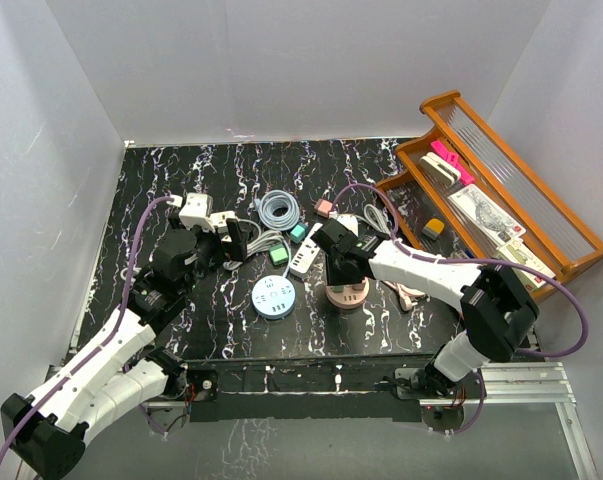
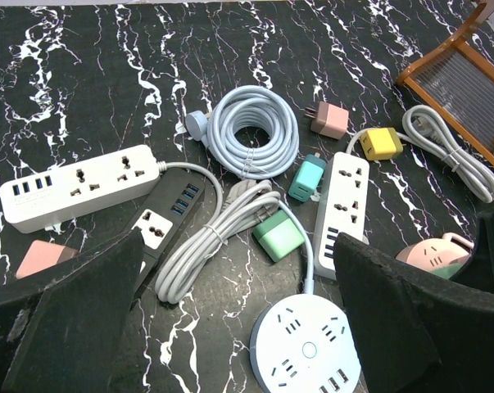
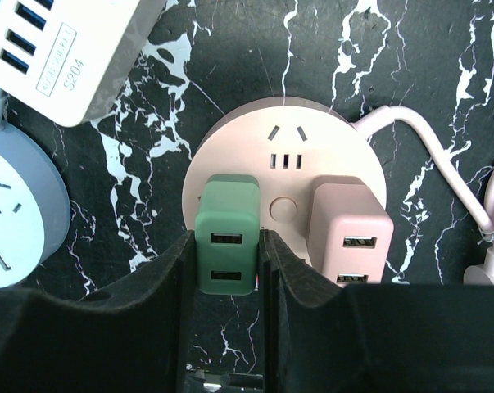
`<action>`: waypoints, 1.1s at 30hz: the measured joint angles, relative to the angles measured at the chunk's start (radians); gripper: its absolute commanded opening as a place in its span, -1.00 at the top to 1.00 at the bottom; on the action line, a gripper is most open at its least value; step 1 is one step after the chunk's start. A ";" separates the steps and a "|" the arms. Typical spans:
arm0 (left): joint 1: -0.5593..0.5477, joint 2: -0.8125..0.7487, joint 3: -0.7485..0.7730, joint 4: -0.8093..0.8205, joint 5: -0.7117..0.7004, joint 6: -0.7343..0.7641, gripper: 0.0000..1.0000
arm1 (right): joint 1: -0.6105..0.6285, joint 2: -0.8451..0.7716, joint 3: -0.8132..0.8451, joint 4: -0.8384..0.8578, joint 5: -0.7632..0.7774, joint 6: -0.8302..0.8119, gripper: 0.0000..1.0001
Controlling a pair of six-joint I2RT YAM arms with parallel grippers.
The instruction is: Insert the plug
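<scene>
Progress: The right gripper (image 3: pixel 226 266) has its jaws clamped on the green USB charger (image 3: pixel 227 214), which stands upright on the face of the round pink socket hub (image 3: pixel 287 131). The insertion looks under way or nearly finished.
Left to do: Whether the prongs are fully home cannot be told, since the charger's body hides them. Judging by this, a firm downward press, letting go and lifting clear are probably what remains.
Neighbour: A pink USB charger (image 3: pixel 351 225) is already seated in the same hub, just beside the green one and not touching it.
Left arm: The left gripper (image 2: pixel 238 241) hangs with its jaws wide apart and nothing in them, above a clutter of strips and cables.
Green charger: A smooth matte plastic block with rounded corners and two USB ports on its upper face.
Pink hub: A flat, hard plastic disc with slotted outlets, a centre button and a pale pink cord leaving its right side.
Jaw pads: Black, dull and slightly grainy, like foam or rubber.
Tabletop (image 1: pixel 181 170): Glossy black with white marble veining.
Clutter: It includes a white power strip (image 2: pixel 79 184), a black power strip (image 2: pixel 166 214), a coiled grey-blue cable (image 2: pixel 252 123) and a round white-and-blue socket hub (image 2: pixel 308 344); all are hard plastic except the flexible cord.
</scene>
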 measured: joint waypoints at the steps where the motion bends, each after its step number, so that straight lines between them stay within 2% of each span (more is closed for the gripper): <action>1: 0.000 0.003 0.000 0.002 0.003 0.000 -0.97 | 0.000 -0.003 0.000 -0.007 -0.007 0.000 0.21; 5: 0.000 0.019 0.000 0.015 0.010 0.000 -0.97 | -0.001 -0.027 0.000 -0.031 -0.033 -0.002 -0.02; 8: 0.000 0.032 0.000 0.013 0.021 -0.002 -0.97 | -0.001 -0.068 0.004 -0.032 -0.050 -0.005 -0.13; 12: 0.000 0.073 0.003 0.011 0.061 -0.008 -0.97 | -0.001 -0.154 0.008 -0.016 -0.044 -0.005 -0.16; 15: 0.000 0.166 0.031 -0.006 0.109 -0.029 -0.97 | -0.001 -0.244 0.001 0.019 -0.016 0.010 -0.08; 18: 0.000 0.277 0.072 -0.029 0.167 -0.062 -0.82 | -0.001 -0.330 -0.041 0.073 0.008 0.028 -0.02; 22: -0.002 0.412 0.138 -0.077 0.229 -0.159 -0.50 | -0.002 -0.378 -0.107 0.120 0.019 0.052 0.00; 28: -0.004 0.536 0.175 -0.107 0.255 -0.342 -0.36 | -0.002 -0.378 -0.147 0.140 0.021 0.066 0.02; 33: -0.011 0.676 0.258 -0.116 0.274 -0.357 -0.11 | -0.002 -0.383 -0.155 0.160 0.029 0.066 0.03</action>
